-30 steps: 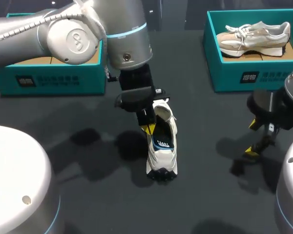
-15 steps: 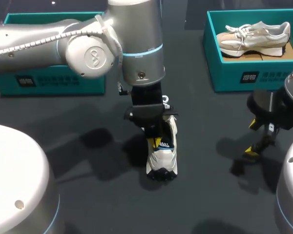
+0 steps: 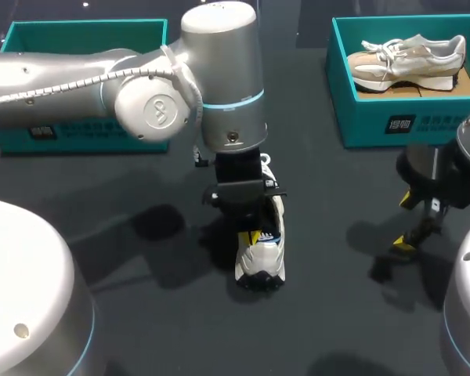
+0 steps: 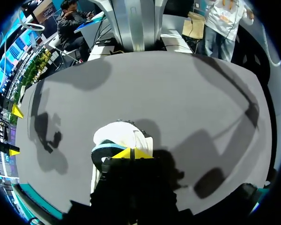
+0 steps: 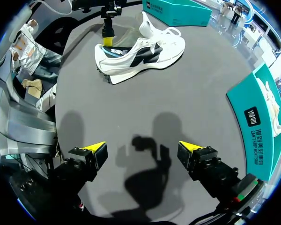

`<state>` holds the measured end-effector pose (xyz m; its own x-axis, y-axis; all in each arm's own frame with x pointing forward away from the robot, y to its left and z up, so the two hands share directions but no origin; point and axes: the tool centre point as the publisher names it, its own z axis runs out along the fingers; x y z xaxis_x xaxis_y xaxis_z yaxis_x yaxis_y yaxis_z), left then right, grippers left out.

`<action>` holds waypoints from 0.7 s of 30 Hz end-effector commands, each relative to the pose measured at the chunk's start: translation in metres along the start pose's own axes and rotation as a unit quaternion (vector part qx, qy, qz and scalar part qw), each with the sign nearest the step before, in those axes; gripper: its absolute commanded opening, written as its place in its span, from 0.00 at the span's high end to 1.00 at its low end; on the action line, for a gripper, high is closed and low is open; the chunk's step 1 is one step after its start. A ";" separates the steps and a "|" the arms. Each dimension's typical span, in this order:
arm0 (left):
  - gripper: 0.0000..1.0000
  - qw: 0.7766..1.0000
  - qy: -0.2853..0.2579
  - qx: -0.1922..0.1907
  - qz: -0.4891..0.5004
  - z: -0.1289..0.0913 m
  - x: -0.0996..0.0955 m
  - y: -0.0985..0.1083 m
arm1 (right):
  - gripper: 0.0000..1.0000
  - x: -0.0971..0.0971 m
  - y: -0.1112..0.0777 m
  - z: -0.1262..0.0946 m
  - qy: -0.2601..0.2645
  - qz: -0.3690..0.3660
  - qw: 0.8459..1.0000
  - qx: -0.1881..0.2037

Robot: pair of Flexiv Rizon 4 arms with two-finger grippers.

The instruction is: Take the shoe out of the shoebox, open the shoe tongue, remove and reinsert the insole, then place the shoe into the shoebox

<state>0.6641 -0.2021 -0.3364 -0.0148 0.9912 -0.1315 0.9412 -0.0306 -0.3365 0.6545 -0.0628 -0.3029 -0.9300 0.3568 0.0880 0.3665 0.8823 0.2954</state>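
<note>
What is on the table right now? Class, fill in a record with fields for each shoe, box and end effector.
White shoe: upright on the table
Left end effector: down in that shoe's opening
Right end effector: open, above bare table
Right shoebox: holds a beige shoe
Left shoebox: partly behind the left arm

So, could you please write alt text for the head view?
The left arm stands over a white shoe mid-table, its yellow-tipped jaws at the shoe's opening. The right arm hangs apart at the right; a beige shoe lies in a teal shoebox behind.
</note>
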 end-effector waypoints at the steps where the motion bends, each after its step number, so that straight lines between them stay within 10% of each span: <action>1: 1.00 1.000 -0.010 -0.014 0.002 -0.013 0.002 -0.006 | 0.00 0.002 -0.001 0.000 -0.002 0.000 1.000 0.000; 21: 1.00 1.000 0.007 -0.011 -0.006 0.029 -0.014 0.006 | 0.00 0.002 -0.001 0.000 -0.002 0.000 1.000 0.000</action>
<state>0.6600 -0.2140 -0.3511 -0.0208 0.9929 -0.1169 0.9498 -0.0169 -0.3124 0.6544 -0.0629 -0.3033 -0.9301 0.3565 0.0880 0.3661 0.8821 0.2964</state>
